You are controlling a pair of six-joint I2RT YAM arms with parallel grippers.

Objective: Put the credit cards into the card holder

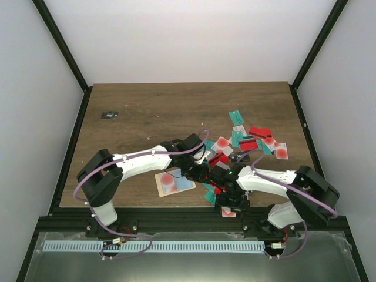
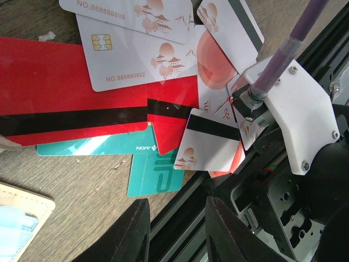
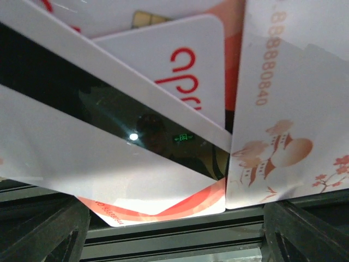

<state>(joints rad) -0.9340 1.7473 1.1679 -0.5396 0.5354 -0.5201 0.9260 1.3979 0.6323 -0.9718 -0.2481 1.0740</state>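
Note:
The card holder (image 1: 174, 183) lies open near the table's front edge, beige, with a blue card and a red-circle card on it; its corner shows in the left wrist view (image 2: 22, 215). Credit cards (image 1: 252, 140) lie scattered to its right, teal, red and white. My left gripper (image 1: 202, 170) is open and empty (image 2: 177, 234) well above a teal card (image 2: 155, 174) and a black-striped red card (image 2: 82, 103). My right gripper (image 1: 226, 202) is open (image 3: 174, 243), low over a black-striped white card (image 3: 109, 136) and a pagoda-print white card (image 3: 294, 109) at the front edge.
The black front rail (image 3: 174, 234) runs just under the cards. My right arm's white wrist (image 2: 294, 109) crowds close beside the left gripper. A tiny dark flat object (image 1: 109, 114) lies at the far left. Black frame posts line both sides.

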